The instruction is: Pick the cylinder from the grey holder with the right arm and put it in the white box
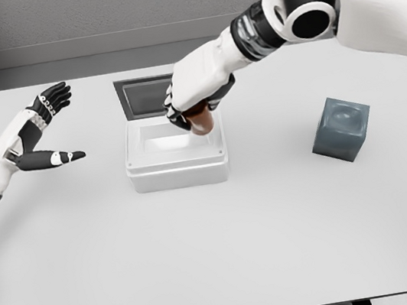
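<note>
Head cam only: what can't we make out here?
- Cylinder: upper part hidden by the right robot hand; only the brown lower end shows.
- White box: far right corner covered by that robot hand.
- Grey holder: depth of its top recess unreadable.
- Left robot hand: arm cut by left edge.

Table (205, 260) is plain off-white, back wall (126, 6) flat mid grey. White box (176, 157) has a paler glossy inside and a dark grey lid panel (141, 98) framed in dark grey; holder (341, 129) is slate blue-grey, mottled lighter on top; cylinder (200, 120) is reddish brown. Both arms are white shells with black joints: right hand (194, 92) white-backed with black fingers, left hand (48, 127) black-and-white banded fingers, and a black ring around the right arm's elbow joint (310, 16).
</note>
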### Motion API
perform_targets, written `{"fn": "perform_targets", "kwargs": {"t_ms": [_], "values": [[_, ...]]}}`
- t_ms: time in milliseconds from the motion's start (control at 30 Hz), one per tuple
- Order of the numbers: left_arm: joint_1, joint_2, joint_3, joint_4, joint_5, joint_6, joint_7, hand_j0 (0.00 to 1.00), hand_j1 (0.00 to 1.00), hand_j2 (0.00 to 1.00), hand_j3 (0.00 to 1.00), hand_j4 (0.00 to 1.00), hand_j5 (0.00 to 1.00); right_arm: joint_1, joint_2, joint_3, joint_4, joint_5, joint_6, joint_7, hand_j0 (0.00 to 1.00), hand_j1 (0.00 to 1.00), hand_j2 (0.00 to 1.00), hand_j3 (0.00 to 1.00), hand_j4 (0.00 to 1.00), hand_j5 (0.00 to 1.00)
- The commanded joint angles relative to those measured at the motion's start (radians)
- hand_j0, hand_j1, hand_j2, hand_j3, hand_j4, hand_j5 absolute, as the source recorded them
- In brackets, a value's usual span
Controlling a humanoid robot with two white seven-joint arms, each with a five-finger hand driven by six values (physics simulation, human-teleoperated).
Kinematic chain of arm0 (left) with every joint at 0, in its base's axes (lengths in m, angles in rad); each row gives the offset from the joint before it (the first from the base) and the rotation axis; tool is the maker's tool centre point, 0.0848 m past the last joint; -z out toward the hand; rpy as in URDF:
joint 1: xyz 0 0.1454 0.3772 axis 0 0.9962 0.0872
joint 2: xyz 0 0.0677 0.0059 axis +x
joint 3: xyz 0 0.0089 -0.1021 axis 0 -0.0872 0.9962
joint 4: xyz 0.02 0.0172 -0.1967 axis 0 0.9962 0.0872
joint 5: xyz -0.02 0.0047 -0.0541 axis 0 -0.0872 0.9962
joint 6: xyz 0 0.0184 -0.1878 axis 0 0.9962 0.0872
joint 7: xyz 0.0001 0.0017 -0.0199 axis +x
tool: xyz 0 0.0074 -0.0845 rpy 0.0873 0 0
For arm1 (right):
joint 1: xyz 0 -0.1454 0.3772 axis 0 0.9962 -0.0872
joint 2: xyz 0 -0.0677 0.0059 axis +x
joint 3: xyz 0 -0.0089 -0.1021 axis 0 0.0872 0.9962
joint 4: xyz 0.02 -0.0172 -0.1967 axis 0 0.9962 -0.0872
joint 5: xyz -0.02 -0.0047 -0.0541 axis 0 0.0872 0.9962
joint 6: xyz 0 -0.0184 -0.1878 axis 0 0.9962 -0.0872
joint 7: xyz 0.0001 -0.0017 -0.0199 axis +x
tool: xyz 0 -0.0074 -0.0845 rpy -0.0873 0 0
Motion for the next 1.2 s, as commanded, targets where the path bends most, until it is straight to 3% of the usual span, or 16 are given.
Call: {"fn": "perform_targets", "kwargs": {"t_ms": [0, 1167], "values": [[0.0, 0.001, 0.0, -0.001, 0.007, 0.001, 0.0, 1.0, 1.0, 1.0, 1.0, 1.0, 1.0, 0.0, 0.01, 0.002, 0.019, -0.004, 0.002, -0.001, 0.36, 0.36, 0.36, 0.36, 0.36, 0.36], [0.002, 0.002, 0.0, 0.0, 0.007, 0.001, 0.0, 1.0, 1.0, 1.0, 1.0, 1.0, 1.0, 0.002, 0.041, 0.012, 0.073, -0.002, 0.004, -0.001, 0.39, 0.39, 0.39, 0.39, 0.39, 0.39]]}}
